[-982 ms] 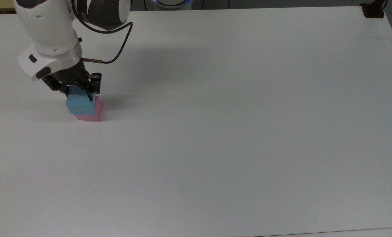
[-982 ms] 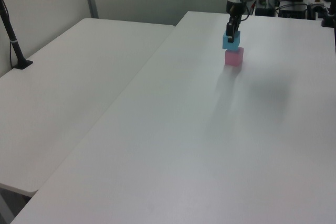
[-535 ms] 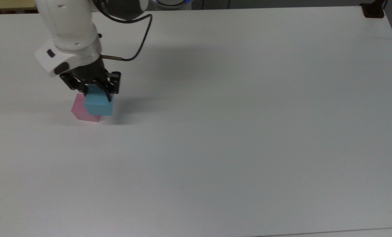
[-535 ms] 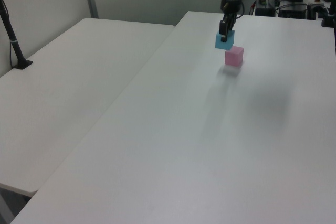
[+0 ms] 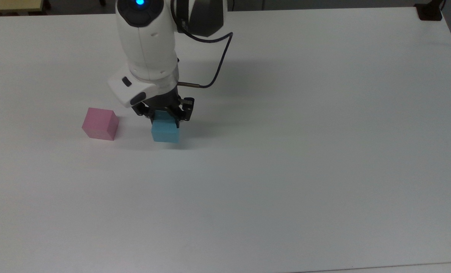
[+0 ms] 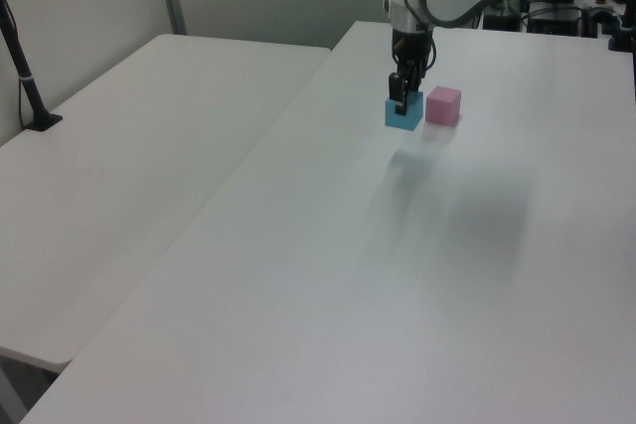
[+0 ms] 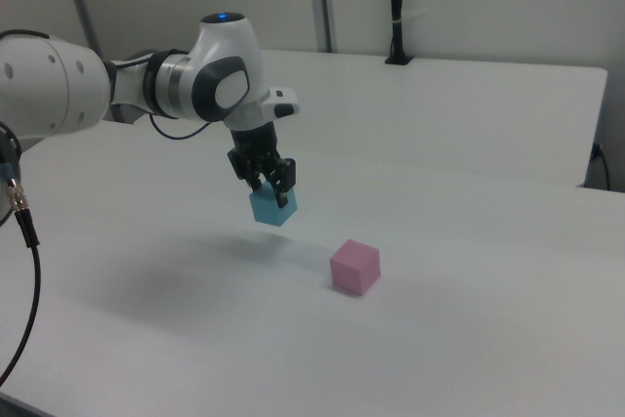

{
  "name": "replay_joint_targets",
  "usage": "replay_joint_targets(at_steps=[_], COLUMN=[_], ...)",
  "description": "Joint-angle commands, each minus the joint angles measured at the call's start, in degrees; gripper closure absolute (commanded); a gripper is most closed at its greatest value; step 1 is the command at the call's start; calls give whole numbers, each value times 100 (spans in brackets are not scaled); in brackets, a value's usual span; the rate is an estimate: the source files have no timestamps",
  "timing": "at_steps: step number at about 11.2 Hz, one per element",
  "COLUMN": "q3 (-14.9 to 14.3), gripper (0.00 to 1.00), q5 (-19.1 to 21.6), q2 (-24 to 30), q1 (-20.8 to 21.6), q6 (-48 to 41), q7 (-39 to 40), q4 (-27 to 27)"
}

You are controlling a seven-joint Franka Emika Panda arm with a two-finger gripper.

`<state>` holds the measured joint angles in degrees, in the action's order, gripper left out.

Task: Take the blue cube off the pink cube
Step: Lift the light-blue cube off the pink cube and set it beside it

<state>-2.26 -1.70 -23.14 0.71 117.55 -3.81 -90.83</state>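
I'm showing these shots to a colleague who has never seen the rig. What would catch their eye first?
The white arm's gripper, shut on the blue cube, which the right view shows hanging just above the white table. The pink cube comes next, sitting alone on the table, apart from the blue cube and on the right view's right of it.

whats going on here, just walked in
A Franka arm's gripper is shut on the blue cube and holds it just above the white table; the right view shows a gap beneath it. The pink cube sits alone on the table, apart from the blue cube, on the top view's left of it. So the blue cube is already off the pink one but has not been set down or released.
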Motion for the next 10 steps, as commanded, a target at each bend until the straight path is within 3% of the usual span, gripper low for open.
replay_joint_targets(at_steps=[1, 5, 7, 10], q3=[15, 24, 24, 24], gripper=[50, 46, 4, 0], q5=[-119, -382, -497, -515], q2=[-278, -576, -577, -499], q1=[254, 465, 448, 421], q6=[-66, 92, 136, 119], q7=[-365, -584, -691, -674], q4=[4, -5, 4, 4])
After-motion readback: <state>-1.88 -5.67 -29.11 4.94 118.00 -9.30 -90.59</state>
